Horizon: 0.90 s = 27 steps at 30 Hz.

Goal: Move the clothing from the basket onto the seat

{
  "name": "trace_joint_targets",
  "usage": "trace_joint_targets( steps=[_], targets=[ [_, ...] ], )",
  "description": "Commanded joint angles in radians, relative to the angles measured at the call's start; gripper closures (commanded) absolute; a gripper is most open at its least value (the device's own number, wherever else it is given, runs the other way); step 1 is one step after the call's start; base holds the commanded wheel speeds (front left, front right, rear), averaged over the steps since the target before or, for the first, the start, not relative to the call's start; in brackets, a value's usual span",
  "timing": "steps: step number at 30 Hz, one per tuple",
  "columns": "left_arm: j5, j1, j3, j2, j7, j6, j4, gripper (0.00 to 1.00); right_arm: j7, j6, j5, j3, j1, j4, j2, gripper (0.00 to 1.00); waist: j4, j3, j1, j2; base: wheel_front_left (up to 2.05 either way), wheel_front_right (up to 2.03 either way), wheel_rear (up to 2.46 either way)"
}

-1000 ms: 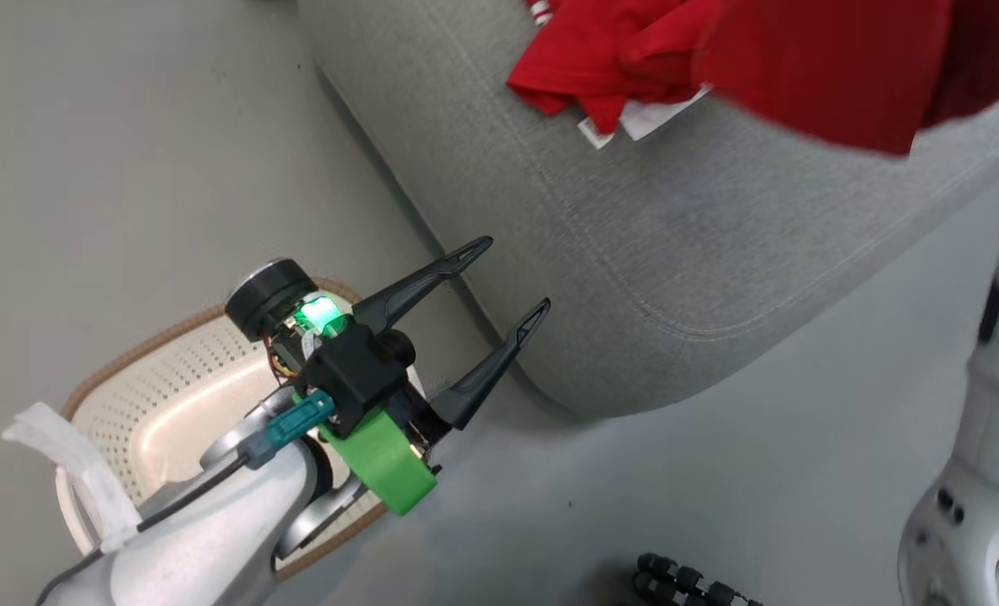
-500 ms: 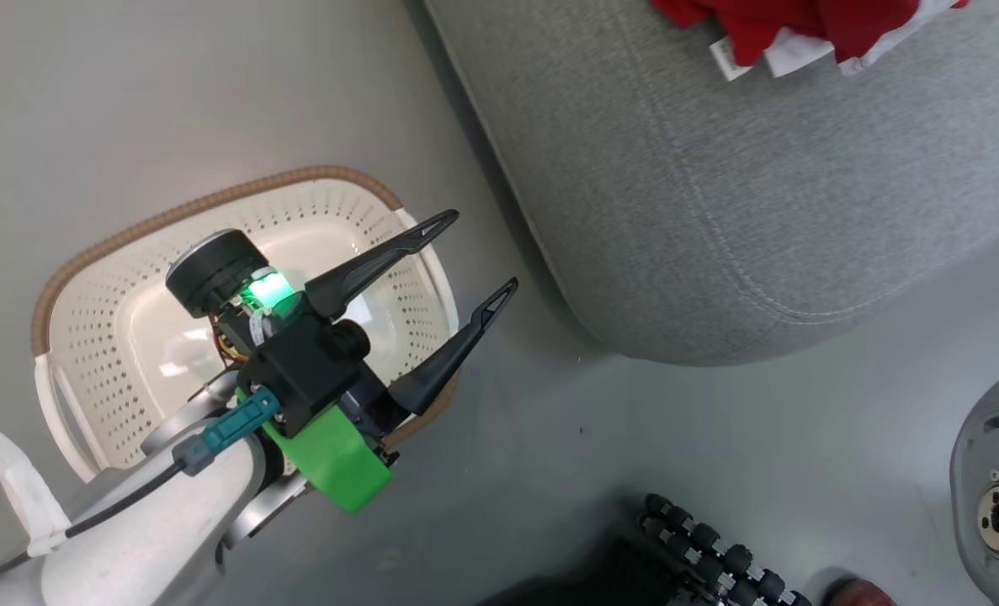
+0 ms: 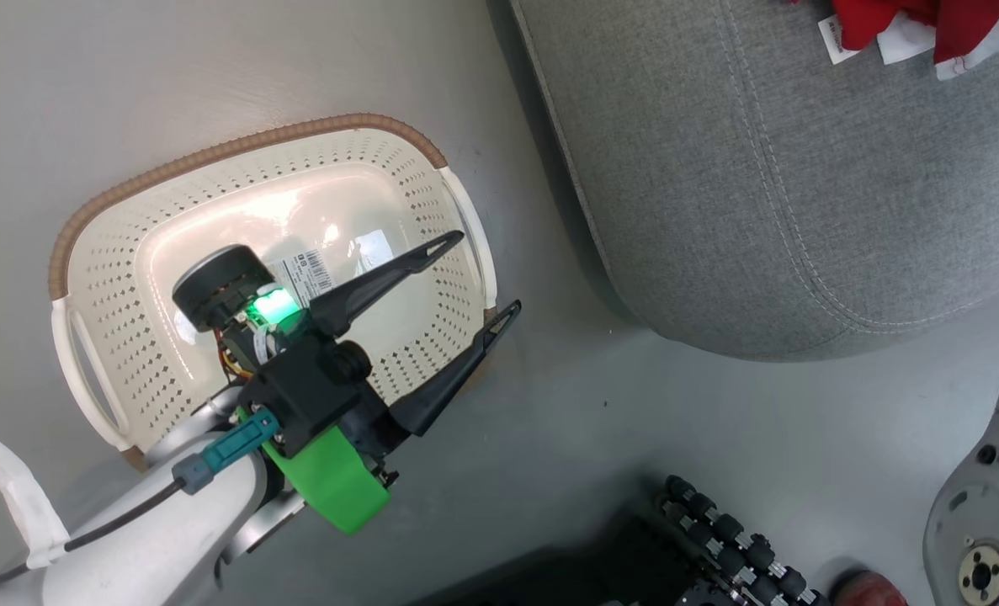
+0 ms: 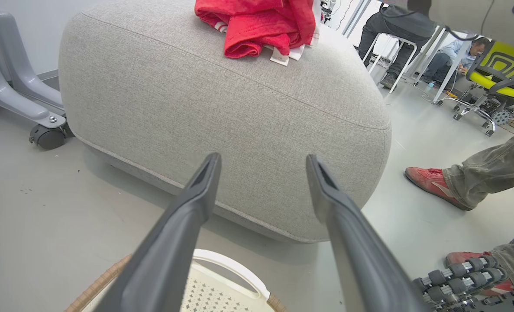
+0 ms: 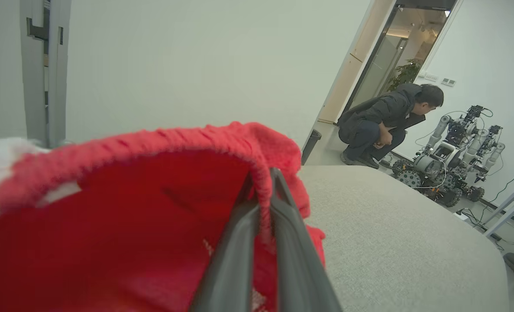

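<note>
The cream basket [image 3: 238, 147] with a brown rim stands on the floor, holding only a barcode sticker [image 3: 310, 273]. My left gripper [image 3: 489, 270] hangs open over its right side with nothing between the fingers; in the left wrist view the gripper [image 4: 262, 158] points at the grey seat [image 4: 222, 117], above the basket's handle [image 4: 231, 260]. Red clothing [image 4: 257, 26] with white labels lies bunched on top of the seat [image 3: 760, 168], and its edge [image 3: 953, 21] shows at the top right. My right gripper [image 5: 263, 173] is shut on the ribbed edge of a red garment [image 5: 109, 216] over the seat [image 5: 395, 234].
A black roller wheel [image 3: 735, 547] and a white robot part [image 3: 979, 539] sit at the lower right. A person's red shoes [image 4: 430, 184] stand right of the seat. A grey castor frame [image 4: 44, 134] is at its left. A person [image 5: 382, 125] crouches by another robot [image 5: 447, 160].
The head camera has swung: the basket now shows whole with its sticker, and the seat and red clothing have slid to the top right. The left gripper stays open, the right stays shut.
</note>
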Motion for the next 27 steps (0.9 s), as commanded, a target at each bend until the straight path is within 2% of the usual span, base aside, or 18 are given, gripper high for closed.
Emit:
trace_joint_targets(
  steps=[1,2,3,4,11,17,22,27],
  targets=[
    [-0.003,0.008,-0.006,0.005,-0.009,0.002,0.0,0.0,-0.003,-0.001,-0.009,0.006,0.025,0.004,-0.002,1.0,-0.003,-0.006,-0.0001,0.0,0.0,0.0,0.0],
    [-0.005,0.012,-0.01,0.004,-0.01,0.002,0.003,0.0,-0.003,-0.001,-0.013,0.008,0.04,0.002,0.002,0.76,-0.004,-0.012,-0.0001,0.0,0.0,0.0,0.0],
    [-0.006,0.016,-0.013,0.002,-0.011,0.002,0.005,0.0,-0.003,-0.001,-0.018,0.011,0.054,-0.002,0.005,0.76,-0.005,-0.017,-0.0001,0.0,0.0,0.0,0.0],
    [-0.007,0.019,-0.015,0.0,-0.013,0.002,0.006,0.0,-0.003,-0.001,-0.022,0.015,0.068,-0.008,0.009,0.0,-0.007,-0.023,-0.0001,0.0,0.0,0.0,0.0],
    [-0.017,0.034,-0.023,-0.019,-0.031,0.008,0.037,0.0,-0.003,-0.001,-0.002,0.021,0.188,-0.113,0.025,0.0,-0.012,-0.087,-0.0001,0.0,0.0,0.0,0.0],
    [-0.044,0.061,-0.007,-0.048,-0.061,0.022,0.093,0.0,-0.003,-0.001,0.043,0.109,0.349,-0.186,0.028,0.0,-0.008,-0.183,-0.0001,0.0,0.0,0.0,0.0],
    [-0.099,0.103,0.025,-0.105,-0.081,0.025,0.162,0.0,-0.003,-0.001,0.085,0.212,0.484,-0.215,0.027,0.0,0.036,-0.28,-0.0001,0.0,0.0,0.0,0.0],
    [-0.144,0.153,0.111,-0.167,-0.087,0.035,0.226,0.0,-0.003,-0.001,0.118,0.318,0.577,-0.208,0.027,0.0,0.1,-0.37,-0.0001,0.0,0.0,0.0,0.0]
  ],
)
